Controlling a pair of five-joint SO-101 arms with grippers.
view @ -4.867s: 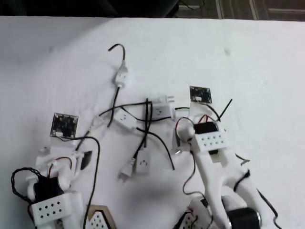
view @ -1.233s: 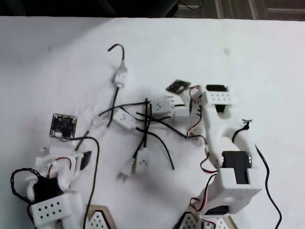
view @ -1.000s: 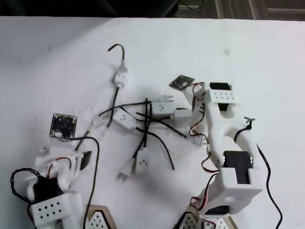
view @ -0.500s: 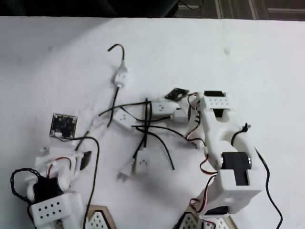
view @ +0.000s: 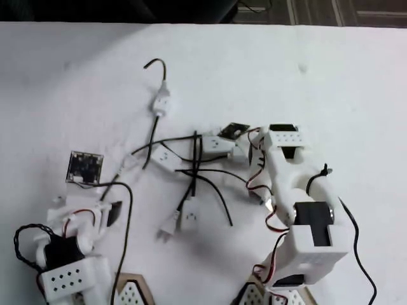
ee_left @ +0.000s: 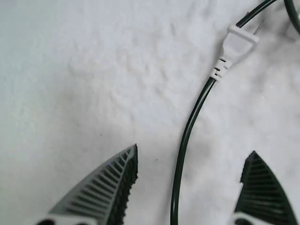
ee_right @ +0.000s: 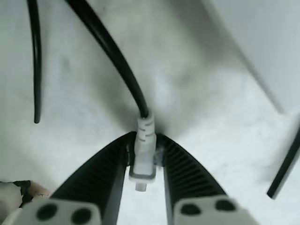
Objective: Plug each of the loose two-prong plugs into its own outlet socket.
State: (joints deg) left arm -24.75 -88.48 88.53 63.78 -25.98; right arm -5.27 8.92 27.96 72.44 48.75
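Landmark: the tangle [view: 202,175] of black cables at the middle of the white tabletop [view: 331,76]. The right arm [view: 299,210] is the largest item. It lies along the tangle's right side, its wrist level with the tangle's far edge. The left arm [view: 67,267] sits folded low, well off the tangle's near-left side. The right gripper [ee_right: 144,138] is clenched on the held plug [ee_right: 142,161], fingers pressing both flanks of the white body, its black cable leaving away from the wrist. From above, this grasp lies at the middle of the tangle's right side, under the wrist, and the contact itself is hidden. The left gripper [ee_left: 194,151] is released, fingers spread wide over bare tabletop to the tangle's left. A dark cable [ee_left: 185,154] runs between the fingers and touches neither. There are three white sockets. The far socket [view: 216,145] is at the tangle's far-right corner, just beside the right wrist. The left socket [view: 166,157] is on the tangle's left edge. The near socket [view: 191,218] is at the tangle's near end. The loose plug [ee_left: 236,40] heads that dark cable left of the tangle and lies flat with both prongs bare. The near plug [view: 167,231] is just beside the near socket; I cannot tell if they touch. A white connector [view: 162,101] lies well beyond the tangle's far-left side, with cable at both ends.
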